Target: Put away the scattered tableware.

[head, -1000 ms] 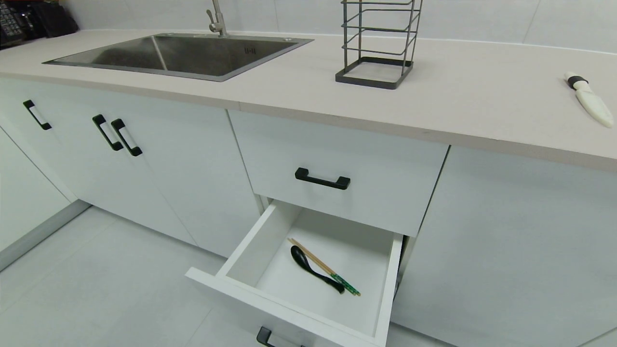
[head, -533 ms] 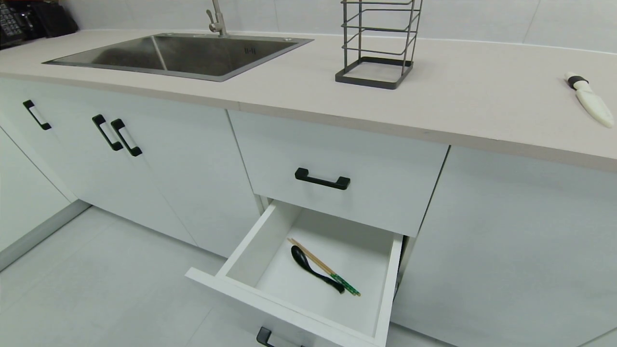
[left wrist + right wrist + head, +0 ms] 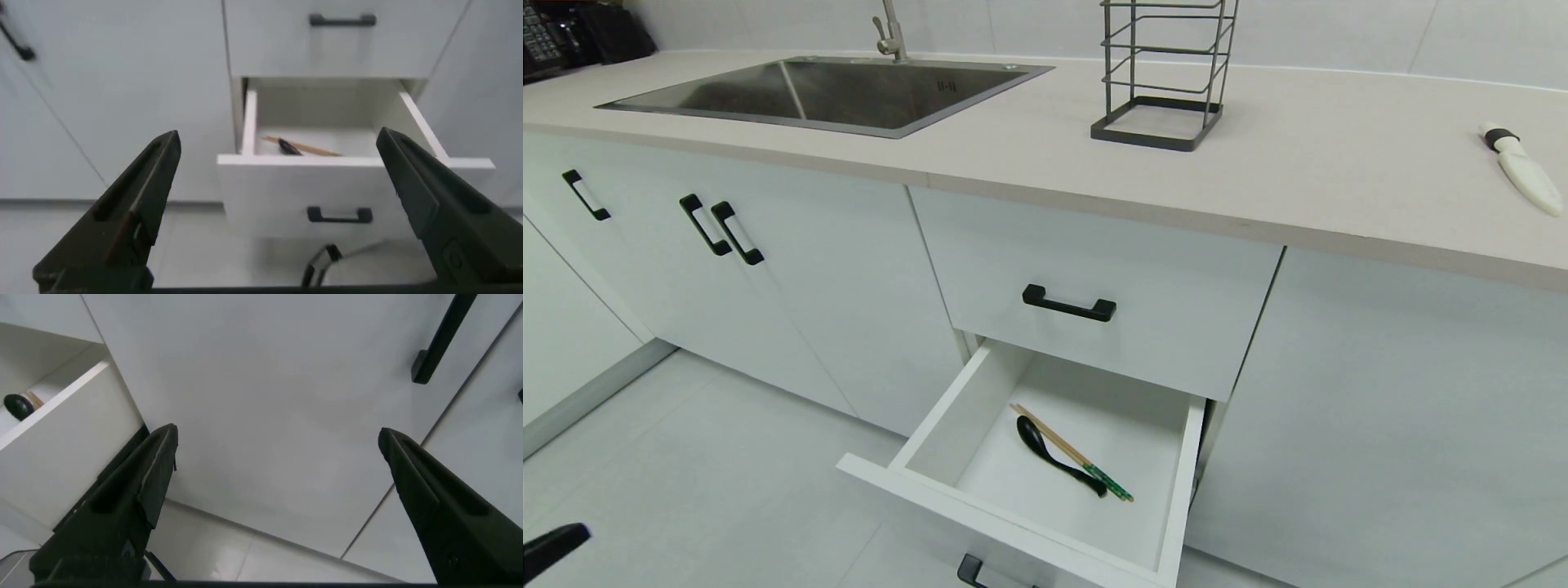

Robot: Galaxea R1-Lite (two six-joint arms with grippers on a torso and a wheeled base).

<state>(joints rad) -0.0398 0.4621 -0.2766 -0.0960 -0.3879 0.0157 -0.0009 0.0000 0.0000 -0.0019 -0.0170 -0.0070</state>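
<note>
The open drawer (image 3: 943,412), second below the counter (image 3: 1339,163), holds two pieces of tableware. A black spoon (image 3: 1033,433) lies on its floor, and a pair of chopsticks (image 3: 1072,452) lies touching it along the side nearer the drawer's right wall. In the left wrist view the drawer's front panel hides most of both, so just a stretch of the chopsticks (image 3: 306,148) and a dark bit of the spoon (image 3: 288,147) show above it.

A white knife (image 3: 1523,167) with a black band lies on the counter far to the right, well apart from the drawer. Whether it is sheathed cannot be told.

The left gripper (image 3: 278,137) sits low in front of the drawer, jaws spread wide with nothing between them. One black finger (image 3: 554,545) shows at the head view's lower left corner, the rest cut off.

The right gripper (image 3: 278,434) faces a plain white cabinet front, jaws equally wide and holding nothing. The spoon's rounded end (image 3: 16,406) peeks over the drawer wall.

A dark wire rack (image 3: 1160,122) and a faucet (image 3: 890,33) by the sink (image 3: 727,110) are both cut off at the top.
</note>
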